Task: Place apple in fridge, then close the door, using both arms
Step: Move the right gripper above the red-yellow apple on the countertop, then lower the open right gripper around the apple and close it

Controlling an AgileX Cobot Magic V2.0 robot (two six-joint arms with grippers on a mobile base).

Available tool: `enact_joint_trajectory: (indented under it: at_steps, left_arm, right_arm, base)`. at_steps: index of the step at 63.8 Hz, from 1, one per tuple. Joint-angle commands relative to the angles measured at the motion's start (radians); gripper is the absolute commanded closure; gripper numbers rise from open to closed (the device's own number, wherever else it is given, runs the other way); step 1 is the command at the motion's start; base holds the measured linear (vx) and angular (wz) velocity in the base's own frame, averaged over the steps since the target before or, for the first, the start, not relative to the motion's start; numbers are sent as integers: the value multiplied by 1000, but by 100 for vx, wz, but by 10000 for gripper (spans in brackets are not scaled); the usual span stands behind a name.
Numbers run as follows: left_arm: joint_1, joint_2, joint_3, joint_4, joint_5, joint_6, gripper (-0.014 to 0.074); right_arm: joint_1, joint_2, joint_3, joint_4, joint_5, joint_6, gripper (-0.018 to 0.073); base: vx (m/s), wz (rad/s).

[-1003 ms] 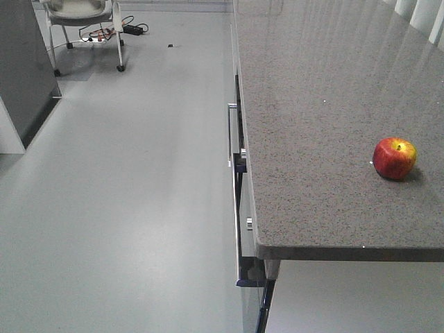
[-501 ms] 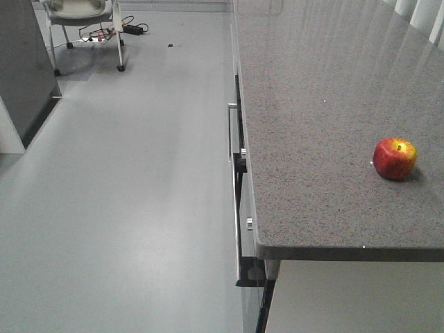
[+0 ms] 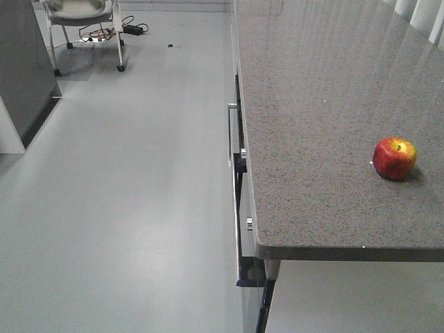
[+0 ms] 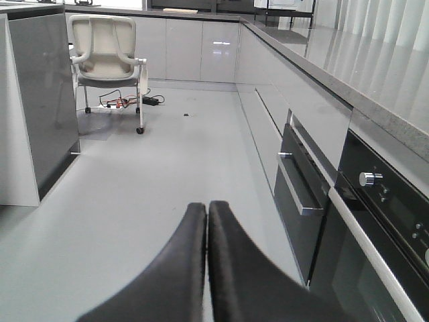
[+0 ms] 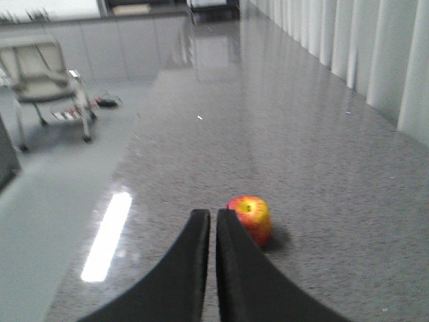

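You get even, cool, fairly bright indoor light in all three views. In the front view, pale streaks of reflection run down the tabletop (image 3: 333, 104) at upper right, and the apple (image 3: 395, 158) throws a small soft shadow to its right. The right wrist view is blurred all over, with a bright oblong glare (image 5: 106, 236) at lower left. The left wrist view is sharper; the left end effector (image 4: 206, 206) shows as a dark shape without detail.

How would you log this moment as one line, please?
phase: apple not yet picked | apple: on counter, untouched | left claw: shut, empty | right claw: shut, empty, pointing toward apple
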Motion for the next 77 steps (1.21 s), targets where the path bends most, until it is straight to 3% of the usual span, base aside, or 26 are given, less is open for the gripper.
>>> enact_joint_trajectory:
  at_steps: [1, 4, 12, 18, 33, 45, 59, 77]
  left_arm:
    - [-5, -14, 21, -5, -77, -4, 603]
    - [-5, -14, 21, -5, -77, -4, 603]
    - [-5, -14, 21, -5, -77, -4, 603]
    - [-5, -14, 21, -5, -77, -4, 603]
    - [-5, -14, 21, -5, -77, -4, 603]
    - [-5, -14, 21, -5, -77, -4, 603]
    - [-5, -14, 21, -5, -77, -4, 603]
    - [-5, -14, 21, -5, -77, -4, 603]
  right_arm:
    - [-6, 118, -111, -41, -37, -33, 423]
    - [-6, 175, -148, -45, -52, -46, 336]
    - [-6, 288, -195, -89, -119, -80, -5]
    - [-6, 335, -193, -119, -161, -79, -170]
    - [-6, 380, -200, -80, -130, -73, -141]
    - [-6, 442, -288, -76, -2, -73, -103]
    - [-6, 596, -506, -77, 149, -85, -87]
    - [-7, 904, -861, -18, 390, -189, -76]
  base:
    - [0, 0]
    - [0, 0]
    - [0, 0]
    - [0, 0]
    - [0, 0]
    - [0, 0]
    - [0, 0]
    - [0, 0]
